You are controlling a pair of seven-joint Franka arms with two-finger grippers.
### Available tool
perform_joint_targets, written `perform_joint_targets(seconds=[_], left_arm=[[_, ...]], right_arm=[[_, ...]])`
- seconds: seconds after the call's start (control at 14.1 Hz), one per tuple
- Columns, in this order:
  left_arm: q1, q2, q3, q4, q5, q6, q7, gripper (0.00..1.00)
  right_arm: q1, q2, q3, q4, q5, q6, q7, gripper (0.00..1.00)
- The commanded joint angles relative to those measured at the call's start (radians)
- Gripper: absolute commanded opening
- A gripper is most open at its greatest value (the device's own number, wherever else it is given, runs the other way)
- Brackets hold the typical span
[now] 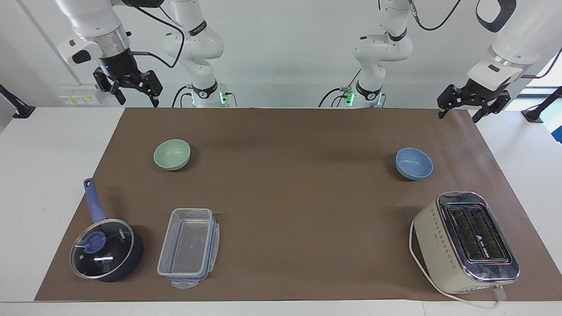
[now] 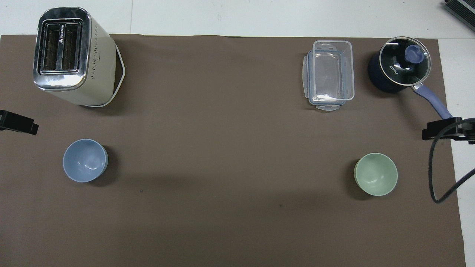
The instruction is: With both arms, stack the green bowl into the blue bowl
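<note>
Facing view shows the job not yet begun: the green bowl [image 1: 172,154] sits upright on the brown mat [image 1: 290,184] toward the right arm's end, and the blue bowl [image 1: 414,163] sits upright toward the left arm's end, the two well apart with bare mat between them. The right gripper [image 1: 132,90] hangs raised over the mat's edge by the robots, fingers spread and empty; the left gripper [image 1: 470,105] hangs likewise over the mat's corner at its own end, also spread and empty. The step in hand looks like the first reach. Next, I judge, the left gripper must come down over the blue bowl's rim and pinch it, well apart from the saucepan [image 1: 106,249] and clear box [image 1: 189,246].
</note>
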Motion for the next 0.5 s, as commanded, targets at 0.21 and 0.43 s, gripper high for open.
perform_joint_targets(seconds=[0.21, 0.43], left_arm=[[-0.006, -0.038, 0.008, -0.047, 0.003, 0.001, 0.007, 1.0], [-0.001, -0.059, 0.011, -0.088, 0.001, 0.03, 0.013, 1.0]], right_arm=[[-0.009, -0.011, 0.003, -0.007, 0.021, -0.005, -0.012, 1.0], [-0.009, -0.011, 0.003, -0.007, 0.023, -0.005, -0.012, 1.0]])
